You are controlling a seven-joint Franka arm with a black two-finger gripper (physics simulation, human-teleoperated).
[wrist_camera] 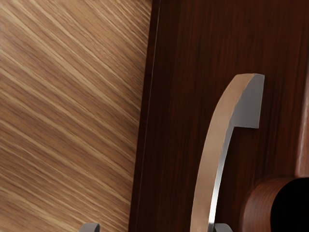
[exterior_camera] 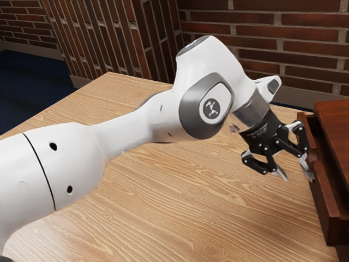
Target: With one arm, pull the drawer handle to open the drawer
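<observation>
Two black fingers of the gripper (exterior_camera: 299, 174) stand spread apart and hold nothing. They sit just short of the dark drawer front (exterior_camera: 327, 185) at the exterior view's right, with the arm reaching low across the pale wooden table (exterior_camera: 163, 207).

The drawer handle (wrist_camera: 217, 145) lies just inside one fingertip of the pincer, mounted on that front. It is a slim bowed bar of brushed metal with squared ends, standing off the panel. In the wrist view its long axis runs across the line between the fingertips (wrist_camera: 90, 227), and the bar sits much closer to one tip than the other. I judge the hand needs to pull away from the cabinet with one finger behind the handle.

The front is a smooth reddish-brown veneer with fine straight grain. The table's grain is broader and more open.
</observation>
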